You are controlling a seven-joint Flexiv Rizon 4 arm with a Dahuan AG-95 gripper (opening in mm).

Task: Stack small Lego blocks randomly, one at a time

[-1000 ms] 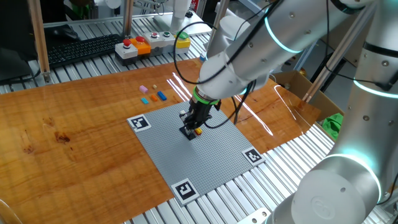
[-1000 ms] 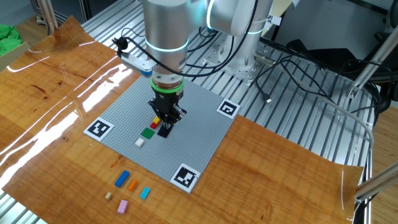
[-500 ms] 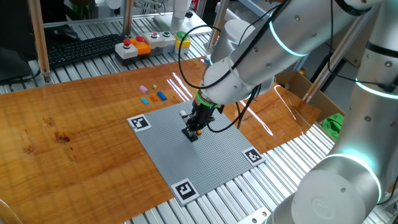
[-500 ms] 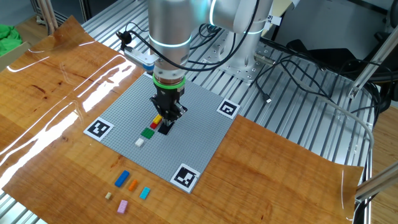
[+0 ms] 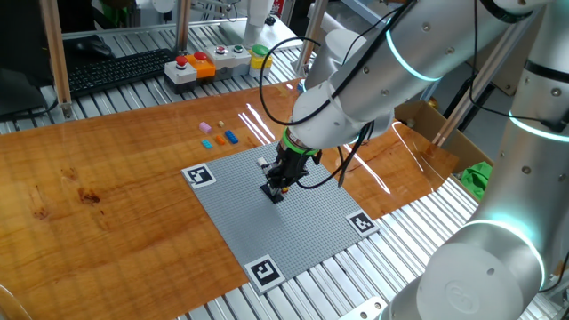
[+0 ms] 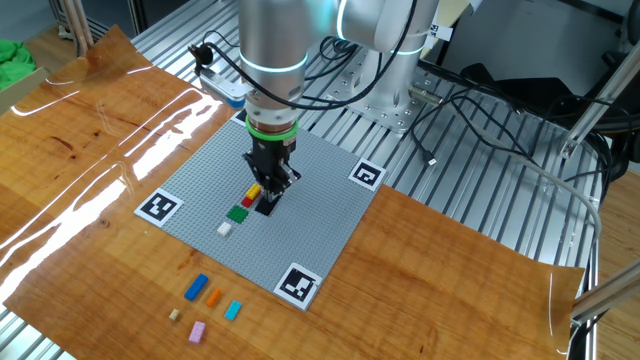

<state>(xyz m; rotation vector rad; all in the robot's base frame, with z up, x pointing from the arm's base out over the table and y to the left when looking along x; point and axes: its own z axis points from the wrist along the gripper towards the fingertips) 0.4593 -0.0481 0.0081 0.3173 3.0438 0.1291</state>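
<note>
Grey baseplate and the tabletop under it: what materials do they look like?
The grey baseplate looks like moulded plastic, matte: even grey with a fine regular stud texture and no glare. The tabletop looks like wood or wood veneer with a glossy coat or clear film: visible grain and knots, plus bright streaky reflections. Which of the two it is cannot be told.
</note>
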